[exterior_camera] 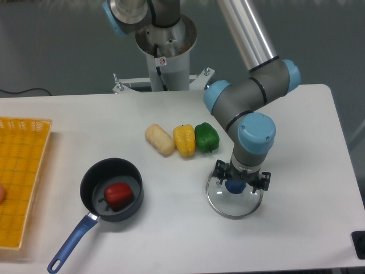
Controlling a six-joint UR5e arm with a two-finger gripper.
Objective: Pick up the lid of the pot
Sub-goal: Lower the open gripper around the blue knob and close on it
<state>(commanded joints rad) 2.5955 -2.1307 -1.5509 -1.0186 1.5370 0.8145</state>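
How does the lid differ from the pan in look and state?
The lid is clear, the pan black. The lid has a small blue knob, the pan a long blue handle. The gripper is open over the lid, while the pan holds a red pepper. Both are round.

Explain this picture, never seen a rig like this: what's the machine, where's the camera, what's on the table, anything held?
The machine is one robot arm ending in a two-fingered tool. A fixed camera looks down at the white table from across it.

Below the tool lies a clear pot lid with a blue knob. The fingers are spread, one to each side of the knob, and nothing appears to be held.

Behind the lid are a green pepper, a yellow vegetable and a tan, oblong one. To the picture's left, a black pan holds something red, and a yellow crate stands at the edge.
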